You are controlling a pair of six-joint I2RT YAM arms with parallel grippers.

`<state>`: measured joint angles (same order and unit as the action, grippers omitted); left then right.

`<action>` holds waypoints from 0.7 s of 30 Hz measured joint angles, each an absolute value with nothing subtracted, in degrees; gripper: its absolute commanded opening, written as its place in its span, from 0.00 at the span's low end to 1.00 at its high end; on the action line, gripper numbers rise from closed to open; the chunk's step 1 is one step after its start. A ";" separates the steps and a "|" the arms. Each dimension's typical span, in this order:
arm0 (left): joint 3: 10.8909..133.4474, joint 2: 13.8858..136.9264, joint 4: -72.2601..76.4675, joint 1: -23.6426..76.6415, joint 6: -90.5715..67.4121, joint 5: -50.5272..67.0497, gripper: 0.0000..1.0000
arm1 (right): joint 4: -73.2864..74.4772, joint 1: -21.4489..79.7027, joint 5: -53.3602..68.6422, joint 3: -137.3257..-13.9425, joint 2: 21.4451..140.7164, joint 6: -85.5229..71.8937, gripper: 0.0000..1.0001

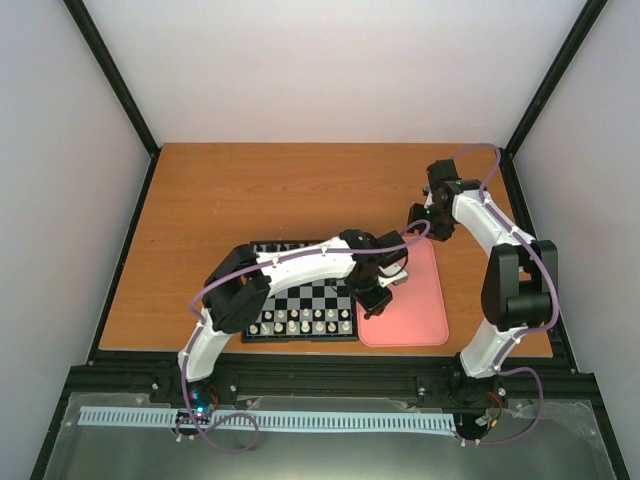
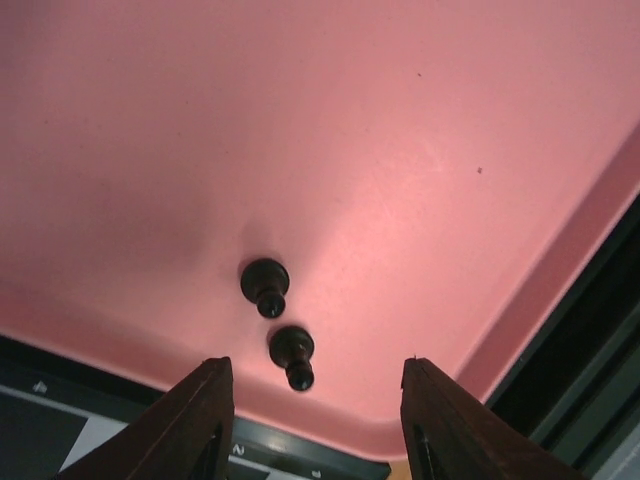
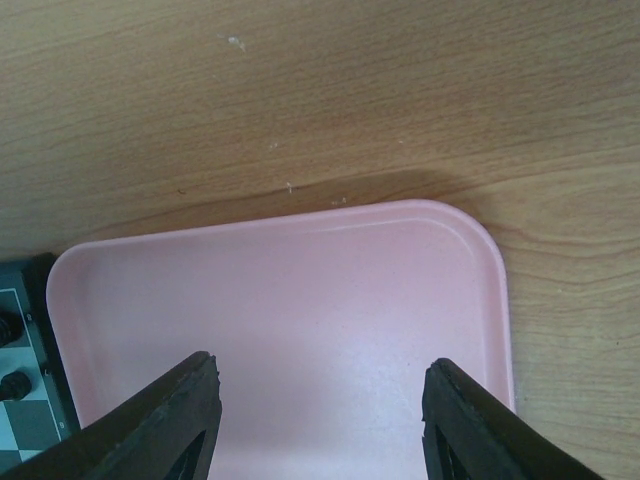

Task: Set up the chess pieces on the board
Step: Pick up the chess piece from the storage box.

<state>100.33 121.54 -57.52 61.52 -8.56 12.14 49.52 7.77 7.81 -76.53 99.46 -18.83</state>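
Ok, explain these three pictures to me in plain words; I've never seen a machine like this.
Two white robot arms are bolted at the near edge of a wooden table. One picture looks down from above; the other two come from cameras on each wrist. On the table lie a small chessboard and a pink tray. The left end effector hangs over the tray, its fingers either side of two tiny black chess pieces, gripping nothing yet. The right end effector hovers open and empty over the tray's far end.
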 measured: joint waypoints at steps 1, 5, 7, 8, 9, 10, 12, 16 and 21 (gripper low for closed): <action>100.33 122.04 -57.10 61.52 -8.56 12.10 0.48 | 49.47 7.73 7.92 -76.25 99.35 -18.81 0.56; 100.33 124.20 -55.90 61.52 -8.99 11.66 0.44 | 49.41 7.62 8.23 -75.72 99.20 -18.44 0.56; 100.31 124.90 -55.61 61.52 -9.23 11.25 0.44 | 49.43 7.60 8.45 -75.68 99.09 -18.31 0.56; 100.31 125.14 -55.44 61.52 -9.30 10.90 0.44 | 49.41 7.57 8.58 -75.68 99.02 -18.22 0.56; 100.31 125.29 -55.29 61.52 -9.39 10.63 0.44 | 49.41 7.57 8.62 -75.68 98.91 -18.17 0.56; 100.31 125.40 -55.22 61.52 -9.45 10.41 0.44 | 49.41 7.53 8.69 -75.68 98.76 -18.11 0.56; 100.33 125.54 -55.20 61.52 -9.63 10.00 0.43 | 49.41 7.49 8.82 -75.66 98.54 -18.00 0.56; 100.90 126.17 -55.18 61.52 -10.13 9.17 0.33 | 49.39 7.42 9.04 -75.64 98.32 -17.89 0.56; 100.99 127.15 -55.22 61.52 -10.41 8.93 0.18 | 49.21 7.31 9.26 -75.13 98.02 -17.76 0.56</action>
<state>100.99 127.15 -55.22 61.52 -10.41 8.93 49.21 7.31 9.26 -75.13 98.02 -17.76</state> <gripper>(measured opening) 0.265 0.559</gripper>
